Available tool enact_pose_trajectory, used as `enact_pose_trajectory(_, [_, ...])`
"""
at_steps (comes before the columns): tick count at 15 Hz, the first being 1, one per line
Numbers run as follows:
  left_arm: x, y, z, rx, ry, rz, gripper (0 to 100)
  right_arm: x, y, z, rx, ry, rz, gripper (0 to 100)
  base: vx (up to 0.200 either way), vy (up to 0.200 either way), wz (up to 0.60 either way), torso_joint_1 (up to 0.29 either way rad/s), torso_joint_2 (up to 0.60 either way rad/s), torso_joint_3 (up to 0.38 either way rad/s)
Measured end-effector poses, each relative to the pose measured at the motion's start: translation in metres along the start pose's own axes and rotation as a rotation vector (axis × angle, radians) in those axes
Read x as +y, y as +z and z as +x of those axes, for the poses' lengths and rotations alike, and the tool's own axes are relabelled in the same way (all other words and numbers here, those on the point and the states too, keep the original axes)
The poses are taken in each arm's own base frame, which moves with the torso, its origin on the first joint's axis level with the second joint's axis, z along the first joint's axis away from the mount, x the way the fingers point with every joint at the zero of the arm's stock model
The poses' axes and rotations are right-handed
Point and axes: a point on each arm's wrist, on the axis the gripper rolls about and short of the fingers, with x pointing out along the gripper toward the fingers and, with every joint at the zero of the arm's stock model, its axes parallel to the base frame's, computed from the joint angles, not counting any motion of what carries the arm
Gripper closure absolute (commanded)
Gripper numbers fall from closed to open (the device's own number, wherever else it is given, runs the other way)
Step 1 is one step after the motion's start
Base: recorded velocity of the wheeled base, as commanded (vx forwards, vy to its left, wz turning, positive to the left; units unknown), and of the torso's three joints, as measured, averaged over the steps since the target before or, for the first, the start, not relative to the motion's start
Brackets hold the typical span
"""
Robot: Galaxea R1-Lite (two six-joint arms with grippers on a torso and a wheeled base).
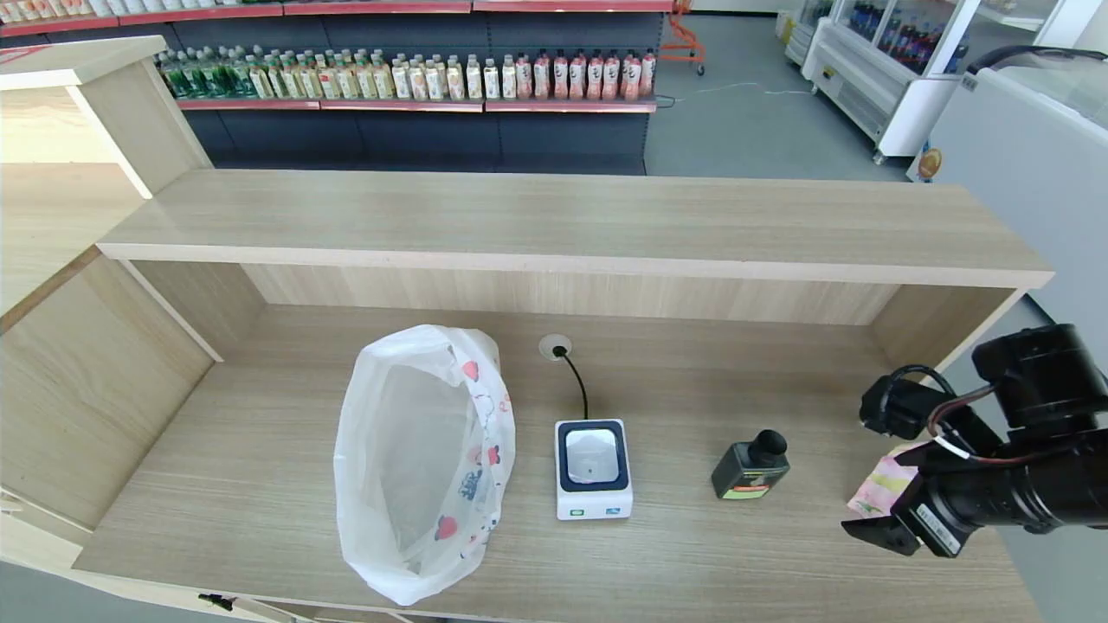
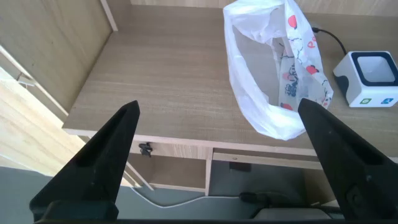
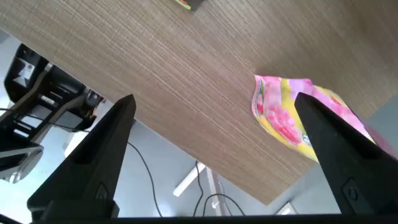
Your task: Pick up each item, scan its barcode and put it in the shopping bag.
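Observation:
A white printed shopping bag (image 1: 424, 459) (image 2: 273, 68) lies open on the wooden counter (image 1: 260, 450), left of centre. Right of it sits the white barcode scanner (image 1: 592, 467) (image 2: 367, 78), window facing up. Further right stands a small dark bottle (image 1: 750, 467). A pink and yellow packet (image 1: 879, 489) (image 3: 292, 112) lies at the counter's right end, partly hidden by my right arm. My right gripper (image 1: 879, 528) (image 3: 217, 155) hangs open well above the counter's right end, with the packet beside one finger. My left gripper (image 2: 217, 162) is open and holds nothing, off the front edge near the bag.
A raised shelf (image 1: 563, 216) and side walls box in the counter on three sides. The scanner's black cable (image 1: 578, 381) runs back to a hole in the top. Drink shelves (image 1: 407, 78) and freezers (image 1: 883, 61) stand far behind. Bare wood lies between bag and left wall.

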Motion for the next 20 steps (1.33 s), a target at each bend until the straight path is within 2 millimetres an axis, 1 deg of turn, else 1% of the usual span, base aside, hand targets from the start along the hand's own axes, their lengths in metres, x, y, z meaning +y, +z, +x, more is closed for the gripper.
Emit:
enact_pose_trajectory(2, [0.0, 0.0, 0.0, 0.0, 0.0, 0.0, 0, 0.005, 0.009, 0.025, -0.02, 0.034, -0.04, 0, 0.0, 0.0, 0.0, 0.0, 0.0, 0.0])
enact_pose_trajectory(4, [0.0, 0.0, 0.0, 0.0, 0.0, 0.0, 0, 0.011, 0.019, 0.044, -0.051, 0.069, -0.071, 0, 0.0, 0.0, 0.0, 0.0, 0.0, 0.0])
enact_pose_trajectory(8, [0.0, 0.0, 0.0, 0.0, 0.0, 0.0, 0, 0.015, 0.036, 0.073, -0.082, 0.087, -0.123, 0, 0.0, 0.0, 0.0, 0.0, 0.0, 0.0])
enact_pose_trajectory(12, [0.0, 0.0, 0.0, 0.0, 0.0, 0.0, 0, 0.017, 0.043, 0.096, -0.122, 0.075, -0.159, 0, 0.0, 0.0, 0.0, 0.0, 0.0, 0.0])
enact_pose_trajectory(14, [0.0, 0.0, 0.0, 0.0, 0.0, 0.0, 0, 0.02, 0.046, 0.106, -0.15, 0.123, -0.166, 0, 0.0, 0.0, 0.0, 0.0, 0.0, 0.0])
enact_pose_trajectory(16, [0.0, 0.0, 0.0, 0.0, 0.0, 0.0, 0, 0.023, 0.049, 0.113, -0.166, 0.16, -0.172, 0, 0.0, 0.0, 0.0, 0.0, 0.0, 0.0])
enact_pose_trajectory(19, [0.0, 0.0, 0.0, -0.001, 0.0, 0.0, 0, 0.025, 0.053, 0.121, -0.179, 0.164, -0.181, 0, 0.0, 0.0, 0.0, 0.0, 0.0, 0.0])
enact_pose_trajectory(20, [0.0, 0.0, 0.0, 0.0, 0.0, 0.0, 0, 0.026, 0.053, 0.124, -0.18, 0.166, -0.184, 100, 0.0, 0.0, 0.0, 0.0, 0.0, 0.0])
